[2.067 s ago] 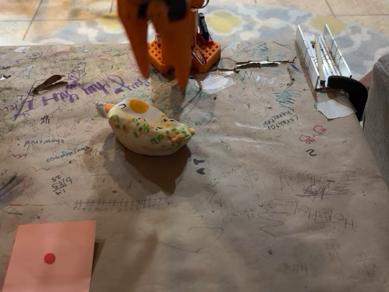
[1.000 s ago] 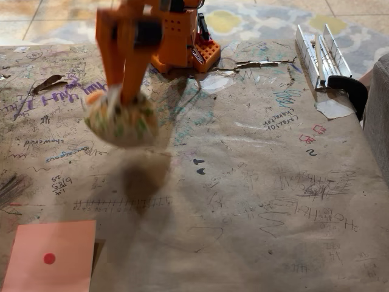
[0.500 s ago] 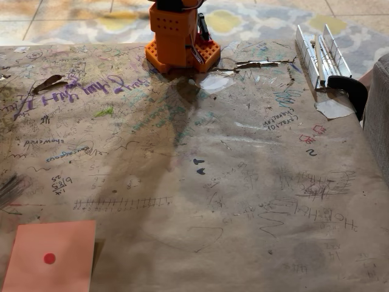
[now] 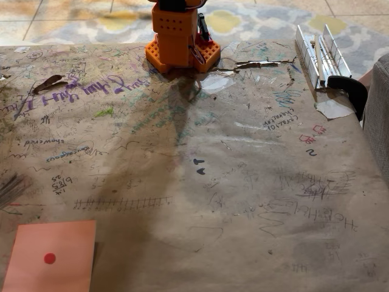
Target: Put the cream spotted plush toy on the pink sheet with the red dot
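Observation:
The pink sheet with the red dot (image 4: pixel 51 255) lies flat at the table's front left corner in the fixed view, with nothing on it. The cream spotted plush toy is out of view. Of the orange arm, its base and lower body (image 4: pixel 176 33) stand at the back middle of the table; the rest rises out of the top of the picture. A broad arm shadow runs from the base down the table's left half toward the sheet.
The table is covered in brown paper full of scribbles (image 4: pixel 213 170). White clamp rails and a black clamp (image 4: pixel 322 58) sit at the back right. A grey cushion edge (image 4: pixel 380 121) shows at the right border.
The gripper took the toy off the table, swung it left and up, and both left the picture. Since half a second ago only the shadow has shifted slightly.

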`<state>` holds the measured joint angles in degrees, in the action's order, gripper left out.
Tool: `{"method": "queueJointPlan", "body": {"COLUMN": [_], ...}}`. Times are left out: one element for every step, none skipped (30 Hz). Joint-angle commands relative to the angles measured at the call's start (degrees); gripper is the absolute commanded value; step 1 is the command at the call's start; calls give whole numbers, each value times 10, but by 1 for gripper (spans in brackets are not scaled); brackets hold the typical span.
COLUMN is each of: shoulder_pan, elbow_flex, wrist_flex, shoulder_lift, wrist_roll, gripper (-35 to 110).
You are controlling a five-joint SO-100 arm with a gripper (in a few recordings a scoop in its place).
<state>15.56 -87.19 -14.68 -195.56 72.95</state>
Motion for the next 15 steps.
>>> {"method": "queueJointPlan", "body": {"shoulder_pan": [-1, -3, -4, -4, -5, -5, -5, -6, -6, -6, -6, 0, 11, 21, 29], "elbow_flex": [-6, -10, -14, -18, -22, -25, -25, -26, -27, -32, -46, -74, -121, -185, -260], "wrist_flex": [19, 18, 19, 23, 25, 25, 25, 19, 8, -8, -23, -28, -15, 27, 89], "shoulder_lift": [19, 19, 19, 19, 19, 19, 18, 18, 18, 18, 18, 18, 17, 16, 16], "wrist_roll": [33, 39, 44, 46, 47, 47, 46, 44, 43, 42, 44, 51, 64, 82, 91], "gripper": [0, 0, 0, 0, 0, 0, 0, 0, 0, 0, 0, 0, 0, 0, 0]}}
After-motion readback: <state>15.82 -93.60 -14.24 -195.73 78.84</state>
